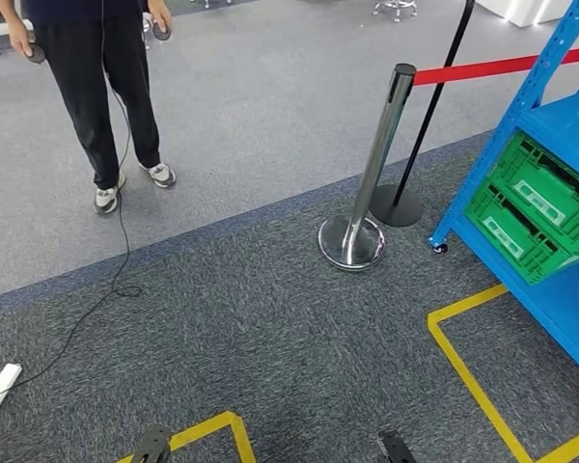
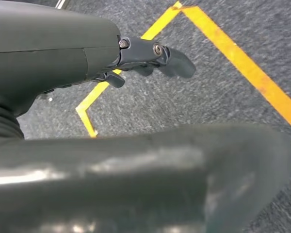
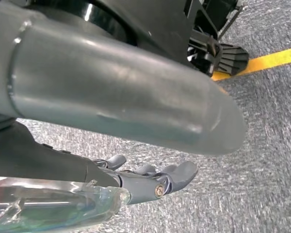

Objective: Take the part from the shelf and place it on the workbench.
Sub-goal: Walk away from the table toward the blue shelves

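The blue shelf (image 1: 556,125) stands at the right edge of the head view, tilted in the picture. Two green crates (image 1: 541,203) sit stacked on its lower level; I cannot make out a part in them. My left hand (image 2: 100,53) hangs over the grey carpet with its fingers (image 2: 173,60) stretched out and apart, holding nothing. My right hand (image 3: 100,97) also hangs low over the carpet, with its fingers (image 3: 173,177) extended and nothing in them.
A chrome stanchion (image 1: 367,174) with a red belt (image 1: 490,68) and a black post base (image 1: 396,204) stand left of the shelf. Yellow floor tape (image 1: 469,371) marks a box before the shelf. A person (image 1: 100,87) stands far left, a cable (image 1: 119,280) trailing across the carpet.
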`<move>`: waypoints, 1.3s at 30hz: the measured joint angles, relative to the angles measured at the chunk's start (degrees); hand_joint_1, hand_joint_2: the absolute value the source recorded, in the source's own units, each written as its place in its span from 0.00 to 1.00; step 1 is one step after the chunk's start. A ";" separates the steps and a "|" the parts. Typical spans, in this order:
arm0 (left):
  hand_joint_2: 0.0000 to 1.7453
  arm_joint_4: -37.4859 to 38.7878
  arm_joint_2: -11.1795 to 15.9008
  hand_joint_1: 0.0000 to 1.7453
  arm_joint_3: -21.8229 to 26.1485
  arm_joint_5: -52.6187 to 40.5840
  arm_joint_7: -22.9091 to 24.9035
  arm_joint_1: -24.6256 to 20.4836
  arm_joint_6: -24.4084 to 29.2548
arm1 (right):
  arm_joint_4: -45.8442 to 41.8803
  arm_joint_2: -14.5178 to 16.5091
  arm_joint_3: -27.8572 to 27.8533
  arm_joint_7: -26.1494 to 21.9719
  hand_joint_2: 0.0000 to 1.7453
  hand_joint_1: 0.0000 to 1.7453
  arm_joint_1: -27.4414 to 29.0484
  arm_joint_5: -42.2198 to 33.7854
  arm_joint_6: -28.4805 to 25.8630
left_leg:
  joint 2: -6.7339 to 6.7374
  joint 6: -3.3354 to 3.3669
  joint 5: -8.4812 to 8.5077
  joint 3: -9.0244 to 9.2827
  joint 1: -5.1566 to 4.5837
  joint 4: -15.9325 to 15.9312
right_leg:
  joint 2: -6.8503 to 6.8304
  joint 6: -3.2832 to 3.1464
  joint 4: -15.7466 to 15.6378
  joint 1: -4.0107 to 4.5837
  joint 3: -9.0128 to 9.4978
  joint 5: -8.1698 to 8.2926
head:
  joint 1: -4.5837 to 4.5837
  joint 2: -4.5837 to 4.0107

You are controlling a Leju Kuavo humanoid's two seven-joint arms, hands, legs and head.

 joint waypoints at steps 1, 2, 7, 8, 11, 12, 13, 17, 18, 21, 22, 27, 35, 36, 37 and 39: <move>0.00 -0.01 0.04 0.00 0.02 0.00 -0.11 0.03 0.09 | 0.00 0.00 0.06 0.08 0.00 0.00 0.04 0.03 0.03 | -0.01 0.44 -0.39 0.39 0.02 -0.11 | -0.27 0.24 0.68 -0.04 -0.02 -0.03 | 0.07 0.00; 0.00 -0.01 0.08 0.00 0.04 -0.01 -0.22 0.05 0.18 | 0.00 0.00 0.14 0.19 0.00 0.00 0.06 0.09 0.06 | -0.01 0.88 -0.85 0.95 0.03 -0.17 | -0.65 0.47 2.37 -0.07 -0.82 -0.21 | 0.13 0.01; 0.00 0.01 0.08 0.00 0.06 -0.15 -0.30 0.10 0.27 | 0.01 -0.03 0.39 0.80 0.00 0.00 0.61 0.26 0.06 | 0.04 1.72 -4.05 4.70 -0.10 -0.27 | -1.59 1.04 17.09 -0.09 -12.39 -4.39 | 0.37 -0.01; 0.00 0.01 0.07 0.00 0.07 -0.19 -0.27 0.16 0.25 | 0.01 -0.05 0.40 0.84 0.00 0.00 0.82 0.27 0.04 | 0.00 1.68 -4.83 5.74 -0.08 -0.27 | -1.60 0.99 16.64 -0.09 -13.54 -4.35 | 0.38 -0.01; 0.00 0.01 0.06 0.00 0.08 -0.25 -0.24 0.25 0.21 | 0.00 -0.13 0.40 0.85 0.00 0.00 0.99 0.27 0.02 | -0.08 1.51 -6.30 7.76 -0.01 -0.28 | -1.62 0.86 12.68 -0.10 -13.89 -2.44 | 0.39 -0.01; 0.00 0.01 0.06 0.00 0.08 -0.25 -0.24 0.25 0.21 | 0.00 -0.13 0.40 0.85 0.00 0.00 0.98 0.27 0.02 | -0.08 1.50 -6.37 7.85 -0.01 -0.28 | -1.63 0.86 12.38 -0.10 -13.84 -2.24 | 0.39 -0.01; 0.00 0.01 0.06 0.00 0.08 -0.26 -0.24 0.24 0.21 | 0.00 -0.13 0.40 0.85 0.00 0.00 0.98 0.27 0.02 | -0.08 1.49 -6.38 7.87 -0.01 -0.28 | -1.63 0.86 12.32 -0.10 -13.83 -2.20 | 0.39 -0.01; 0.00 0.06 0.03 0.00 0.08 -0.36 -0.19 0.08 0.15 | 0.02 -0.24 0.43 0.87 0.00 0.00 1.05 0.26 0.01 | 0.01 0.67 -7.66 9.70 -0.05 -0.24 | -2.06 0.22 5.84 -0.01 -12.51 5.01 | 0.39 -0.01; 0.00 0.09 0.01 0.00 0.08 -0.44 -0.13 -0.03 0.14 | 0.02 -0.31 0.46 0.88 0.00 0.00 1.10 0.24 -0.01 | 0.06 0.05 -7.52 10.05 -0.07 0.56 | -2.12 -0.32 3.26 0.03 -11.50 7.57 | 0.35 0.00; 0.00 0.11 -0.04 0.00 0.07 -0.60 0.00 -0.26 0.23 | 0.02 -0.46 0.51 0.87 0.00 0.00 1.04 0.17 -0.05 | 0.11 -1.14 -5.64 5.13 -0.14 8.63 | -1.83 -1.67 0.55 0.06 -8.44 7.90 | 0.03 0.01; 0.00 0.11 -0.06 0.00 0.07 -0.60 0.00 -0.19 0.25 | 0.02 -0.48 0.51 0.86 0.00 0.00 0.97 0.15 -0.07 | 0.10 -1.18 -6.88 2.42 -0.16 11.47 | -1.69 -1.82 0.13 0.07 -7.59 7.38 | -0.05 0.01; 0.00 0.12 -0.14 0.00 0.06 -0.63 -0.04 0.21 0.27 | 0.02 -0.48 0.51 1.07 0.00 0.00 1.08 -0.13 -0.06 | -0.28 -0.84 -10.44 -3.37 -0.20 9.04 | -0.17 -1.89 -0.44 0.07 -2.71 3.93 | -0.19 -0.01; 0.00 0.38 -0.17 0.00 0.08 -0.73 -0.07 0.04 0.31 | 0.04 -0.54 0.54 1.18 0.00 0.00 1.12 -0.25 0.02 | -1.72 0.51 3.37 -2.26 -0.09 -1.36 | 1.17 -0.12 2.36 0.04 -2.35 -1.01 | -0.19 -0.01; 0.00 0.38 -0.16 0.00 0.08 -0.74 -0.08 -0.09 0.31 | 0.04 -0.55 0.54 1.18 0.00 0.00 1.10 -0.26 0.03 | -1.26 0.85 3.11 -2.00 -0.10 -1.40 | 0.13 0.13 5.13 0.06 -3.68 -2.48 | -0.11 -0.01; 0.00 0.38 -0.15 0.00 0.08 -0.75 -0.09 -0.12 0.26 | 0.04 -0.55 0.54 1.18 0.00 0.00 1.03 -0.27 0.04 | -0.77 1.11 2.78 -1.72 -0.15 -1.40 | -0.76 0.35 8.84 0.09 -5.71 -4.19 | -0.05 -0.01; 0.00 0.38 -0.19 0.00 0.08 -0.77 -0.09 -0.05 0.09 | 0.05 -0.54 0.55 1.18 0.00 0.00 1.06 -0.29 0.10 | 0.29 1.30 2.14 -1.11 -0.20 -1.40 | -1.43 0.66 15.22 0.03 -9.76 -6.10 | -0.05 -0.01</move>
